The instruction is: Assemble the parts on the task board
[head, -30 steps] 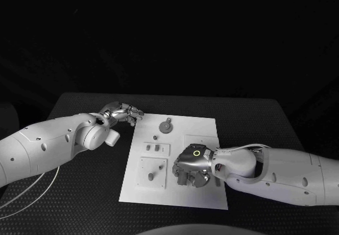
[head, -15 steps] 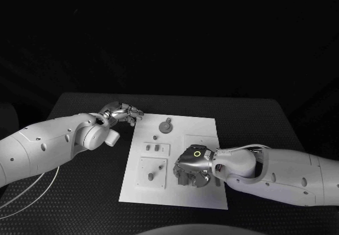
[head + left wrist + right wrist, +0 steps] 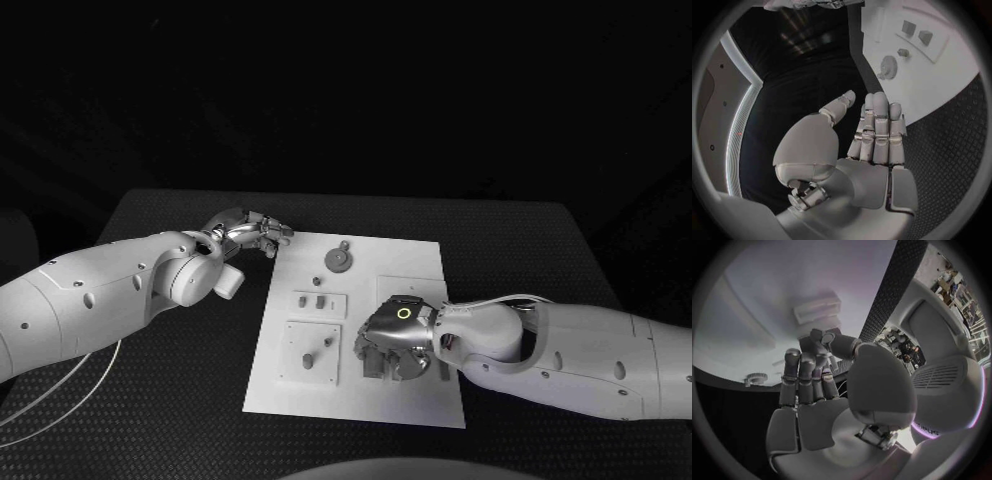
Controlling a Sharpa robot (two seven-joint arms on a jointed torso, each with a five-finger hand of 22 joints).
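The right hand [image 3: 392, 345] hangs palm down over the near right part of the board [image 3: 404, 265], fingers curled toward the plate. In the right wrist view the thumb and a finger meet over a small dark piece [image 3: 824, 336], but whether the hand truly pinches it or only touches it cannot be told. Just past the fingertips in that view lies a raised pale block [image 3: 819, 311] on the board, and a toothed gear [image 3: 754, 378] sits off to one side.

The left hand [image 3: 248, 232] rests over the desk [image 3: 548, 240] just beside the board's far left corner. In the left wrist view its fingers [image 3: 878, 131] lie straight and side by side with the thumb apart, and nothing is in it, so it reads as open.

The board lies in the middle of the dark desk. On it, from the head view, the gear [image 3: 339, 259] stands near the far edge. Nearer the robot, two pale trays hold small grey parts: the farther tray [image 3: 319, 301] carries two short pieces, the nearer tray [image 3: 310, 352] carries two as well.

Judging by this, the task looks to be at an early or middle stage. Several parts remain in their trays, unassembled. The right hand seems busy with one part on the right side; the rest of the work is ahead.
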